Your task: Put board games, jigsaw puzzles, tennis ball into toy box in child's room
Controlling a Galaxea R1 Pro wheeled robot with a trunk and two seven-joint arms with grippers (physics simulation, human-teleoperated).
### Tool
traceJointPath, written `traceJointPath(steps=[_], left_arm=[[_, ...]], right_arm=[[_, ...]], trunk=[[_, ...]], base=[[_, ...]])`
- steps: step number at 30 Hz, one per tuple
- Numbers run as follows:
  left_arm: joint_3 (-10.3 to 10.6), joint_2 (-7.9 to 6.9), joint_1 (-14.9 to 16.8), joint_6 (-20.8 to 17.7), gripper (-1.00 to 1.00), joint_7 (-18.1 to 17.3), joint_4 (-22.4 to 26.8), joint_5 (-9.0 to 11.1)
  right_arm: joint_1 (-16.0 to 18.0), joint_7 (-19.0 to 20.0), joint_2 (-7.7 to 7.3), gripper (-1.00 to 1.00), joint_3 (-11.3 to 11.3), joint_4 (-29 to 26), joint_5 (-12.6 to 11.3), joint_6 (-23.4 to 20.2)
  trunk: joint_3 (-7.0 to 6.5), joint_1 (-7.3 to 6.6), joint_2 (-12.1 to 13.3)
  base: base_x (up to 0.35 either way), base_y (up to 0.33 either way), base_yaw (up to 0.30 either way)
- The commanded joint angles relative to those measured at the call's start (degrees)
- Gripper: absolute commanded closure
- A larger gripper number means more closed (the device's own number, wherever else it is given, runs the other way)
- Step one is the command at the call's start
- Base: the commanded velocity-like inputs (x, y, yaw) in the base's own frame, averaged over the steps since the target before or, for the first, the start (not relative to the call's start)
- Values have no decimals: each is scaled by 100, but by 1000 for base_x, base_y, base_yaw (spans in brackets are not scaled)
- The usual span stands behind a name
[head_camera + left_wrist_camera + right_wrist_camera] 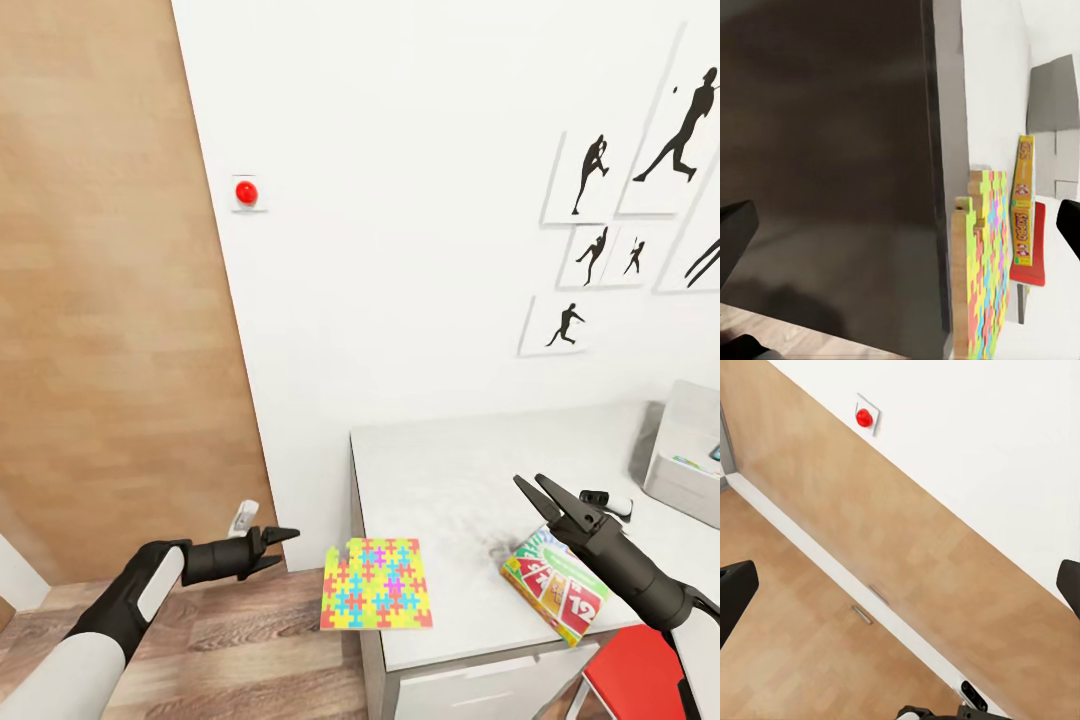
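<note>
The head view looks forward and down over the worktop [470, 470] corner and wall. The left wrist view, close in, shares its jigsaw puzzle [377, 584] [982, 262]. The right wrist view shares the red button [246, 191] [864, 417].

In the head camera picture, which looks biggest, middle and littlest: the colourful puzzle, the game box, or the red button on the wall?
1. Colourful puzzle
2. Game box, partly behind the right gripper
3. Red button, farther away, so its true size is unsure

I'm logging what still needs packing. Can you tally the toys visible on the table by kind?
Jigsaw puzzles: 1, the multicoloured jigsaw puzzle overhanging the table edge
Board games: 1, the board game box under the right arm
Total: 2
</note>
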State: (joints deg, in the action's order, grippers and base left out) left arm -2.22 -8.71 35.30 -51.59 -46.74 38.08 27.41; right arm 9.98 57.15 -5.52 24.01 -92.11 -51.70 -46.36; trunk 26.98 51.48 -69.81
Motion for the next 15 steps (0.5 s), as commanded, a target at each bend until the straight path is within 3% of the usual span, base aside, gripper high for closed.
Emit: traceJointPath(steps=[1, 6, 15], left_arm=[[0, -4, 3, -24, -100, -27, -1, -6], [22, -20, 3, -45, -100, -62, -2, -2], [41, -87, 11, -416, -100, -135, 37, -26]], right_arm=[[4, 5, -1, -100, 2, 0, -16, -30], [4, 6, -1, -100, 0, 0, -16, -31], [4, 1, 3, -100, -1, 0, -16, -31]], trunk=[[6, 0, -4], [6, 0, -4], [6, 0, -4]], base=[[0, 0, 0], [0, 0, 0], [0, 10, 0]])
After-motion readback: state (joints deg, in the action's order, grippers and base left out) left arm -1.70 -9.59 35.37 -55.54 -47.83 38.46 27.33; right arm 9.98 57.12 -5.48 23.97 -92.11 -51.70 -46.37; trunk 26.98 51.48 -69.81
